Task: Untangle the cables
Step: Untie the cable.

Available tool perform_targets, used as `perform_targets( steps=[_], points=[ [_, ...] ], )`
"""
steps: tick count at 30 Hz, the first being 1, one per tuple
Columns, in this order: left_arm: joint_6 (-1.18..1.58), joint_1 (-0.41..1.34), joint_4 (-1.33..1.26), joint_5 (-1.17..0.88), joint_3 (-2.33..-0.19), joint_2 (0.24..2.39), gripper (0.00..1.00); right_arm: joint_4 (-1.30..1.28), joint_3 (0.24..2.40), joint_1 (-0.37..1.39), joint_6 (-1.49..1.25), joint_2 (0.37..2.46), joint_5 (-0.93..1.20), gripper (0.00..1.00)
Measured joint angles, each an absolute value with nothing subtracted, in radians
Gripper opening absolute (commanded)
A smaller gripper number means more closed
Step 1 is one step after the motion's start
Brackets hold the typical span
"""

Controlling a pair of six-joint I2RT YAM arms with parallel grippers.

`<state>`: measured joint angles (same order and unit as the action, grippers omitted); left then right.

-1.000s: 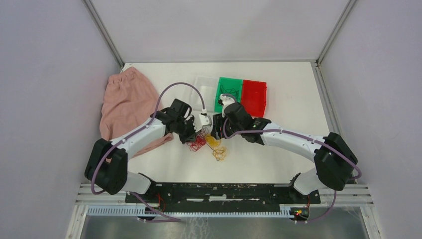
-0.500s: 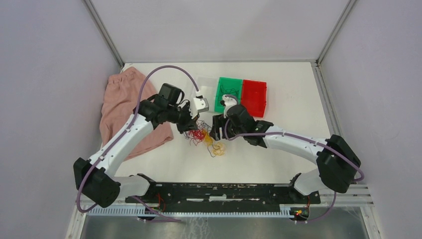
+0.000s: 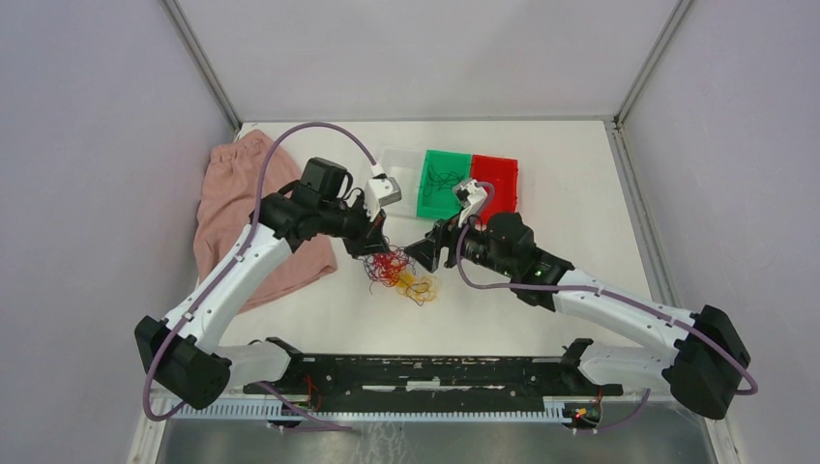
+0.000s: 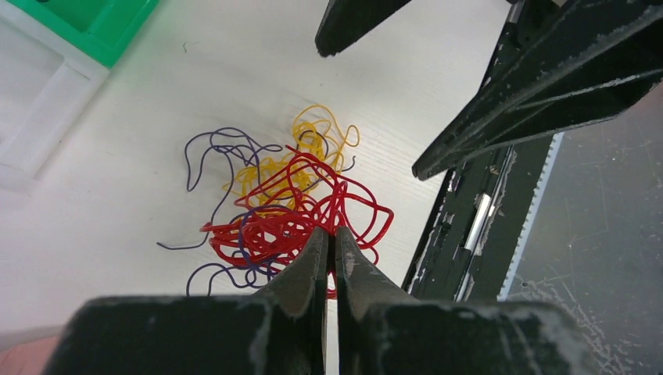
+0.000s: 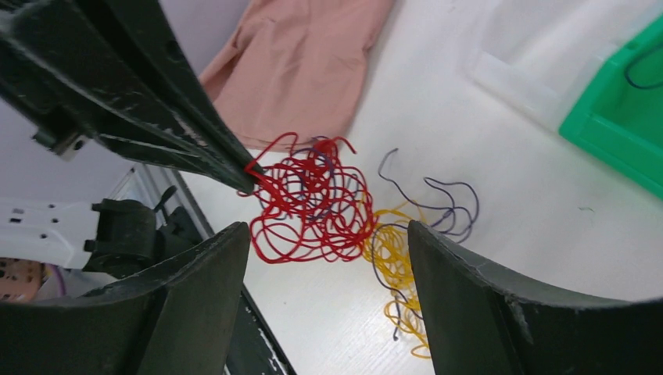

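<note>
Pinching the red cables (image 4: 291, 225) tight with the left claw (image 4: 330, 234).
The right claw (image 5: 328, 234) is wide open, holding nothing, just beside them.

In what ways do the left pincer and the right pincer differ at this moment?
The left pincer is shut, pinching the red wires; the right pincer is wide open and holds nothing. The left pincer touches those wires, while the right pincer hangs apart from them. Both are dark and face the same red wires.
</note>
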<state>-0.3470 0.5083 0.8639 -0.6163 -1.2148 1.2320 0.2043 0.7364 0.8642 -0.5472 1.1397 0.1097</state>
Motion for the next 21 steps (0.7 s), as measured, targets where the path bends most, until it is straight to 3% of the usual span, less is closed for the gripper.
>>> perform_targets(
  steps=[12,16,19,21],
  points=[
    [-0.338,0.508,0.886,-0.677,-1.250,1.212,0.06,0.284,0.793,0.864,-0.572,1.251,0.328,0.56],
    [-0.338,0.508,0.889,-0.693,-1.259,1.201,0.06,0.294,0.798,0.864,-0.587,1.262,0.369,0.33],
    [-0.338,0.508,0.889,-0.702,-1.261,1.200,0.07,0.303,0.801,0.864,-0.599,1.264,0.389,0.01],
    [-0.339,0.508,0.890,-0.701,-1.261,1.200,0.12,0.301,0.802,0.863,-0.598,1.263,0.390,0.00]
  ],
)
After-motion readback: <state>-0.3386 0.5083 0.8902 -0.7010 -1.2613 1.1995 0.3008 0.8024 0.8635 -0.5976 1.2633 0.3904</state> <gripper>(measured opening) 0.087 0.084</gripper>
